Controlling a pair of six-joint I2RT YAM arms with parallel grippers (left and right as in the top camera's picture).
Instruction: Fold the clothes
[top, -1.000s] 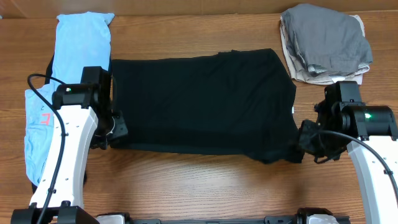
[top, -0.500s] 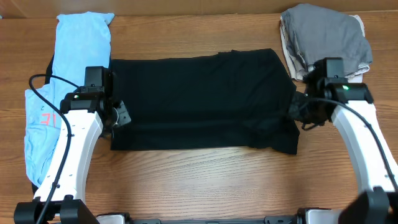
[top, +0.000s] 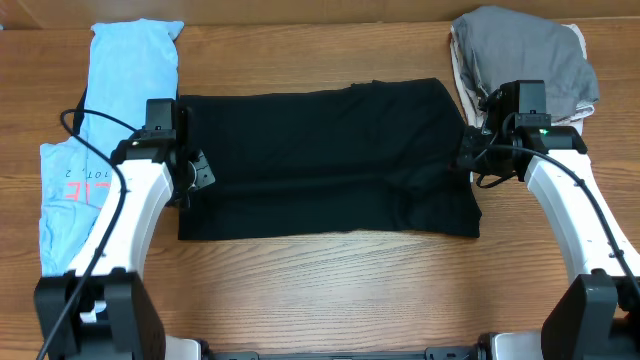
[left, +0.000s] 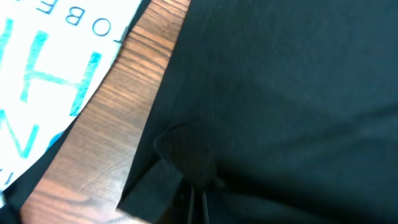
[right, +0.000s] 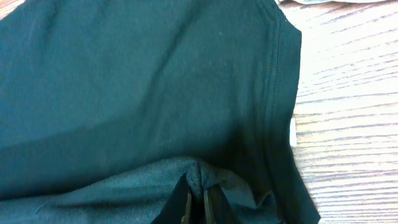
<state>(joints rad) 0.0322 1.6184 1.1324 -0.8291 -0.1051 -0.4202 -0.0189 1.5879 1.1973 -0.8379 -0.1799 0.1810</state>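
The black T-shirt (top: 320, 160) is lying flat across the middle of the wooden desk (top: 320, 290), stretching as a wide band between the two arms. The left hand (top: 192, 178) is sitting at the shirt's left edge, its fingers drawn tight together on a pinch of the black fabric. The left wrist camera is showing a second layer of cloth lying under that pinch. The right hand (top: 470, 160) is working the opposite edge, its fingers nipping a puckered fold of the same shirt. A small white label (right: 293, 132) is peeking out at the hem just beside it. A light blue printed garment (top: 110, 130) is lying lengthwise along the left side of the desk, just beside the shirt, with a strip of bare wood showing between them in the left wrist view. At the far right corner a grey garment (top: 525, 60) is resting in a heap on top of a beige garment (top: 462, 85), near the shirt's upper right corner.
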